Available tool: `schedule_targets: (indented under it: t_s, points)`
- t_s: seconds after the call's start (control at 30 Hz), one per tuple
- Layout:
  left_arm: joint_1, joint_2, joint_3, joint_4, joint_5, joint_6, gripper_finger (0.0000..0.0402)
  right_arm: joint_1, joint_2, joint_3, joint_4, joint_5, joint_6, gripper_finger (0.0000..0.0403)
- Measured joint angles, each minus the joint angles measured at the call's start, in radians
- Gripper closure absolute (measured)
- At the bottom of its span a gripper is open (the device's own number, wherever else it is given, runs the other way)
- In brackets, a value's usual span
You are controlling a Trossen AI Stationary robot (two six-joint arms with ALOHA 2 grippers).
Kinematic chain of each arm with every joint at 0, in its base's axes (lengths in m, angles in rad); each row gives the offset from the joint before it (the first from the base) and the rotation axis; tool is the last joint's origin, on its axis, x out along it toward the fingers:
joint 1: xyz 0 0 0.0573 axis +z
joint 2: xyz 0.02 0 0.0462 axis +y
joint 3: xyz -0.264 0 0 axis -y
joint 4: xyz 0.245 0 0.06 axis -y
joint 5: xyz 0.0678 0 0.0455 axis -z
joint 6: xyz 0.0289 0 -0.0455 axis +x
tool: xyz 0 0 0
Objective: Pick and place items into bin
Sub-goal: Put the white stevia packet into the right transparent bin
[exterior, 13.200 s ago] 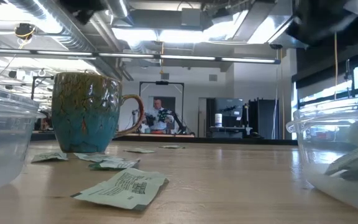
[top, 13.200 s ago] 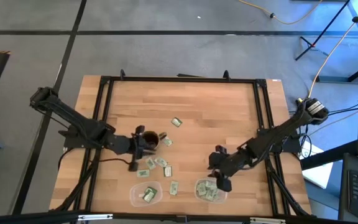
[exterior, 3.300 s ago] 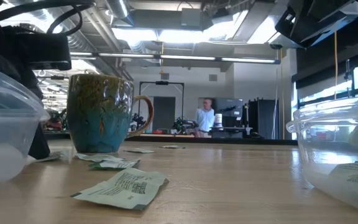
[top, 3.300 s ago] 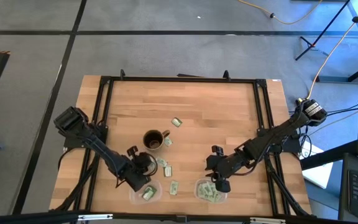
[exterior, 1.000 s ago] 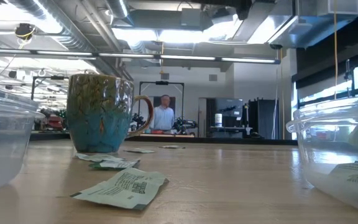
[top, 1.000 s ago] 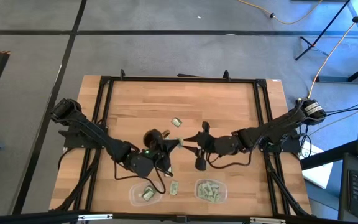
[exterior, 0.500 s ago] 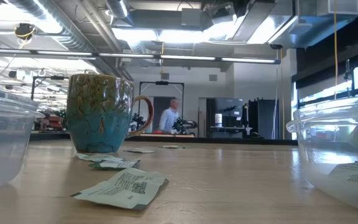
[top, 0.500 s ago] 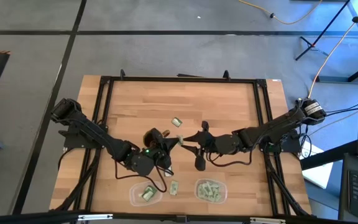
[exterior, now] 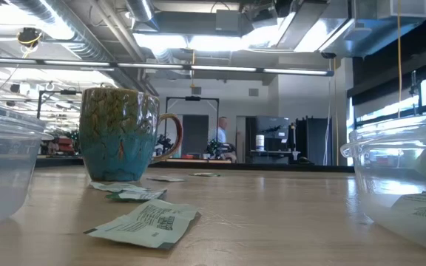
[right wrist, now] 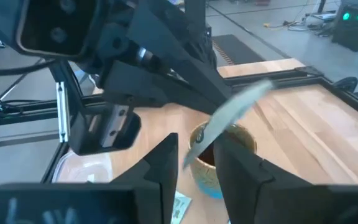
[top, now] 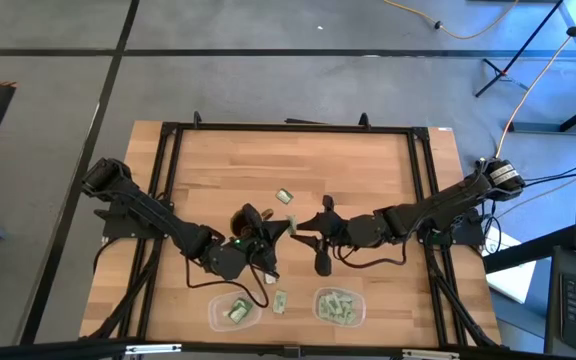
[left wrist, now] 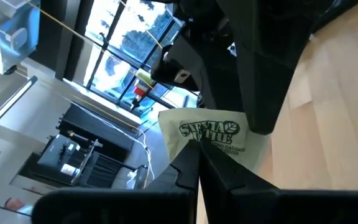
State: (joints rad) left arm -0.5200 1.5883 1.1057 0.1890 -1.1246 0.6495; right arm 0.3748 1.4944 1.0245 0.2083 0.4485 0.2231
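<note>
A pale green and white packet [top: 289,226] hangs in mid-air just right of the brown mug [top: 245,222]. My left gripper [top: 276,232] reaches in from the table's left and is shut on it. My right gripper [top: 301,229] comes from the right, open. In the right wrist view its fingers [right wrist: 166,158] stand on either side of the packet's free end [right wrist: 199,144]. More packets lie flat on the table [exterior: 147,222] [top: 284,197] [top: 279,299]. Two clear bins [top: 233,311] [top: 338,306] near the front edge hold packets. The low view shows neither gripper. My left gripper pinches the packet by its edge [left wrist: 197,144] between the tips of its two shut fingers, reaching about level from the table's left. The packet [left wrist: 213,130] is lifted clear of the table and sticks out past the fingertips. My right gripper: whether its fingers touch the packet, I cannot tell.
The mug stands on the table just left of the hand-over point, with loose packets around its base [exterior: 128,193]. The black frame rail [top: 288,128] runs around the table. The far half of the wooden top [top: 298,160] holds a single packet. A person walks in the room behind [exterior: 222,137].
Both grippers have moved up and toward each other, meeting over the table with the packet between them. In the room behind, a person has walked toward the right.
</note>
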Motion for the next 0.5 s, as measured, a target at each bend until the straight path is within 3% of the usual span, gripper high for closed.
schedule_targets:
  t_s: [0.33, 0.5]
  points:
    - [0.014, 0.0, 0.0, -0.003, 0.006, 0.0, 0.0399, 0.0, 0.0, 0.0, -0.005, -0.005, -0.045, 0.0392]
    - [0.004, 0.0, 0.0, -0.005, 0.004, 0.001, 0.0399, 0.0, 0.0, 0.0, -0.013, -0.008, -0.049, 0.0397]
